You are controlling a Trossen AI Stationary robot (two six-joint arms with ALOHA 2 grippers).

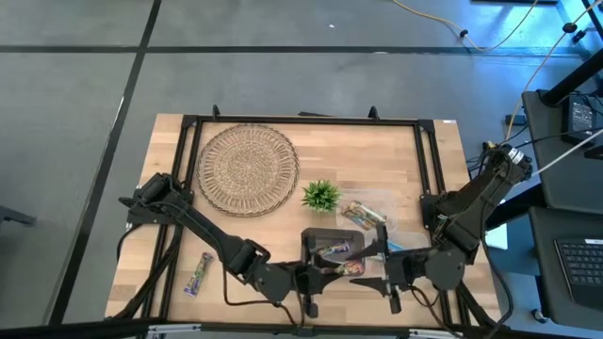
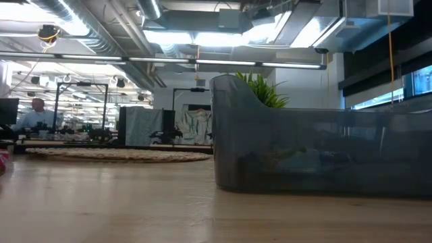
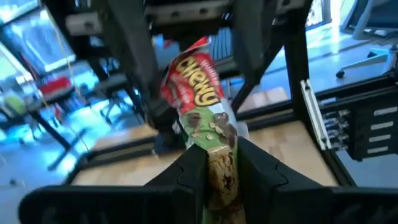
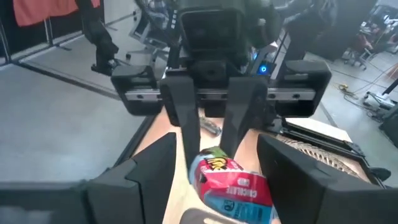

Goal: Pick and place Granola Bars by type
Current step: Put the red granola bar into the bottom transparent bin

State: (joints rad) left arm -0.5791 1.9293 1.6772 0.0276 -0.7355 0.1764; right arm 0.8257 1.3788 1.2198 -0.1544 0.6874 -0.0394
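My left gripper [image 1: 316, 274] is near the table's near edge, in front of a dark bin [image 1: 328, 235], and is shut on a granola bar [image 3: 198, 87] with a red and green wrapper. My right gripper [image 1: 374, 274] faces it from the right and is open. Its fingers stand on either side of the bar's free red end [image 4: 231, 184], and I cannot tell whether they touch it. More bars lie in the bin [image 1: 336, 251]. Several lie in a clear plastic tray behind the bin [image 1: 363, 215]. A single bar [image 1: 198, 273] lies at the near left. My left gripper pinches the bar between its two fingers at the green end [image 3: 217, 138]. The fingers come roughly level from the table's left and lie along the bar. The bar sticks out past the fingertips toward my right gripper, above the table, with its red end free.
A round woven mat [image 1: 247, 168] lies at the far left of the table. A small green plant [image 1: 321, 195] stands between the mat and the bin. In the low view the grey bin [image 2: 317, 148] fills the right half. A black frame [image 1: 429, 169] borders the table.
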